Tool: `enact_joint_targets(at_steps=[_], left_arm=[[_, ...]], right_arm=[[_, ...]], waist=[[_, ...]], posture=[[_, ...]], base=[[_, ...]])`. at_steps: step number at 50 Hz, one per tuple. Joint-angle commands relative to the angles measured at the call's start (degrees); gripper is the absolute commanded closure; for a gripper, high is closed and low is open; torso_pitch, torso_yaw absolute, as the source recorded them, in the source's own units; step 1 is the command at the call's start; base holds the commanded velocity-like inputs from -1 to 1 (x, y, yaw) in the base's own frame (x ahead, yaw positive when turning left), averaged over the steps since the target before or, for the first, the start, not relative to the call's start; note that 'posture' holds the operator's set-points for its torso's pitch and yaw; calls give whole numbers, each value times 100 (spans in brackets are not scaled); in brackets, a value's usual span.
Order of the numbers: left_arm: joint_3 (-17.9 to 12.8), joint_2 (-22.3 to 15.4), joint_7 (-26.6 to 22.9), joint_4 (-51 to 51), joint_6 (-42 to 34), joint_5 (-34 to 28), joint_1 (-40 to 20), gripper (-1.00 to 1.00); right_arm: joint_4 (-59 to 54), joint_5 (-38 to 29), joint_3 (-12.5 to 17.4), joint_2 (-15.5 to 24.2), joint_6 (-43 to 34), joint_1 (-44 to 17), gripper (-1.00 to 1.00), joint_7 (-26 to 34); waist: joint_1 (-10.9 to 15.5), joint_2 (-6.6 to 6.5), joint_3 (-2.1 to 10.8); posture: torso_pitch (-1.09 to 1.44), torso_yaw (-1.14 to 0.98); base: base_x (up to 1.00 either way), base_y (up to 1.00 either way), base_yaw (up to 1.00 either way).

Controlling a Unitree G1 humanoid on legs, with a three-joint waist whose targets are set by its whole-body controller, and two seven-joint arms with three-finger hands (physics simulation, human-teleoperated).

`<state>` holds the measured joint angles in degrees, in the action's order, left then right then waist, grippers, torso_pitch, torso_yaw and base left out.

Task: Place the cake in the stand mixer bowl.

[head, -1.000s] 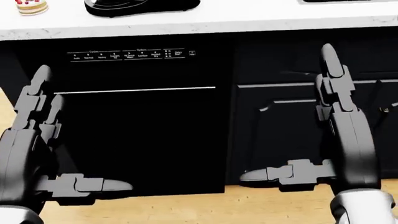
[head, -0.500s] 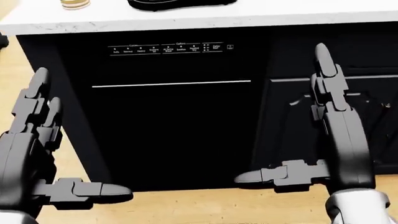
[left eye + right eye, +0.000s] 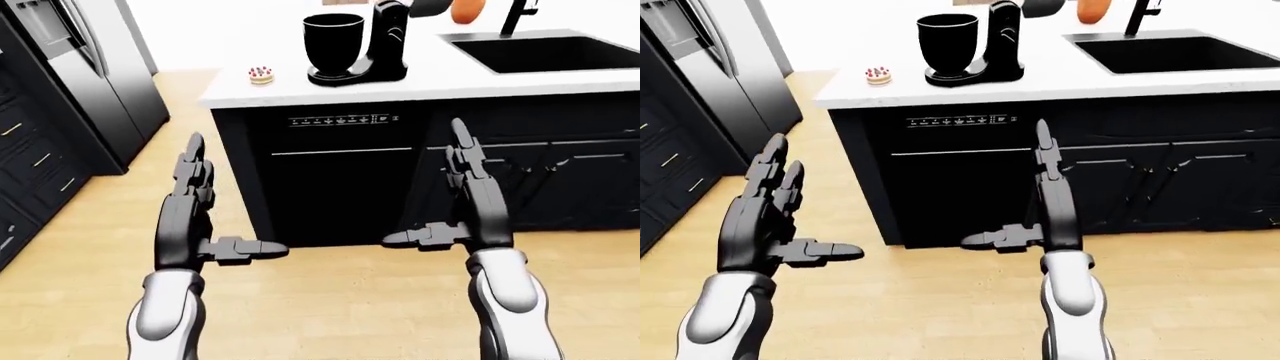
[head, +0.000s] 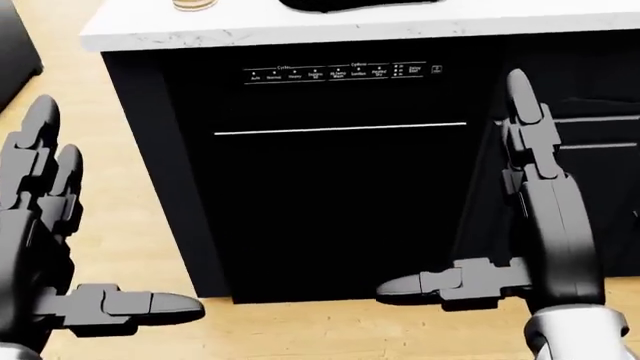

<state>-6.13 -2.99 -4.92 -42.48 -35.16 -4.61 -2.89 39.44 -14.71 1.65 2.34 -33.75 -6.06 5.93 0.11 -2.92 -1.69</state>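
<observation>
White countertop [image 3: 300, 94] bare around cake [image 3: 261, 74], stand mixer [image 3: 385, 41] with black bowl [image 3: 333, 41] just beside at 3 o'clock, sink [image 3: 545, 52] further right, dishwasher front [image 3: 340, 180] blocking below, both hands low, wood floor [image 3: 330, 300] open.

Black mixer bowl [image 3: 333, 41], white countertop [image 3: 420, 79]

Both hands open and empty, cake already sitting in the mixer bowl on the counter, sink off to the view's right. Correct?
Not quite: the cake is not in the mixer bowl. The left-eye view shows it on the white counter, to the view's left of the bowl and apart from it. The rest holds: left hand and right hand are open and empty, and the sink lies to the view's right.
</observation>
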Motion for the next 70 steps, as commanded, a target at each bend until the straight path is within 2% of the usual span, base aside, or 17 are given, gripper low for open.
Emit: enact_joint_targets(at_steps=[1,3,10,13,19,29,34,37,45,49,50,53,59,63,64,65,70], left_arm=[[69,4,-1,-218,228,26,-118,-100],[65,11,2,-297,199,40,-107,-100],[105,45,8,-213,465,46,44,-100],[7,7,11,-365,173,93,-142,-100],[76,6,32,-404,179,71,-135,-100],[54,-19,27,-457,60,83,-219,-100],[45,-23,19,-471,52,96,-213,-100],[59,-17,20,-480,67,88,-186,-100],[54,-3,12,-447,160,92,-117,-100],[55,1,13,-430,183,90,-108,-100],[62,4,13,-421,201,87,-98,-100],[50,4,10,-430,186,92,-104,-100],[41,11,2,-397,280,95,-53,-100],[29,5,2,-445,204,103,-79,-100],[33,6,2,-442,212,101,-78,-100],[33,3,5,-432,212,98,-84,-100],[50,-3,13,-436,165,86,-124,-100]], right_arm=[[280,-43,90,40,185,-137,-100,-66],[217,-14,93,32,237,-127,-100,-70],[345,70,150,32,196,-76,-100,-153],[335,45,143,43,190,-87,-100,-169],[395,-25,101,52,130,-121,-100,-139],[410,-41,126,55,101,-135,-100,-95],[373,-59,97,56,82,-150,-100,-77],[398,-83,76,53,33,-157,-100,-61],[416,-109,68,43,13,-152,-100,-44],[407,-123,66,40,5,-147,-100,-43],[405,-126,67,41,4,-144,-100,-44],[402,-146,62,48,-15,-145,-100,-36],[438,-171,61,42,-56,-146,-100,-24],[452,-171,66,42,-66,-139,-100,-15],[450,-169,72,45,-64,-140,-100,-12],[454,-169,75,46,-67,-143,-100,-9],[432,-134,124,51,-22,-130,-100,-7]], waist=[[-34,52,93],[-11,269,2],[20,210,124],[30,294,10],[26,712,-6],[0,378,-63],[-85,-140,57],[-35,-126,-75],[97,210,-55],[112,731,112],[36,504,45],[-12,581,-14],[-61,273,-79],[-82,-308,122],[-15,-36,28],[-43,-158,-8],[71,37,15]], posture=[[0,0],[0,0],[0,0],[0,0],[0,0],[0,0],[0,0],[0,0],[0,0],[0,0],[0,0],[0,0],[0,0],[0,0],[0,0],[0,0],[0,0]], base=[[0,38,0],[0,18,0],[2,0,0],[21,0,0],[29,0,0],[31,0,0],[31,0,0],[31,0,0],[31,0,0],[31,0,0],[33,0,0],[31,0,0],[31,0,0],[30,0,0],[30,0,0],[30,0,0],[31,0,0]])
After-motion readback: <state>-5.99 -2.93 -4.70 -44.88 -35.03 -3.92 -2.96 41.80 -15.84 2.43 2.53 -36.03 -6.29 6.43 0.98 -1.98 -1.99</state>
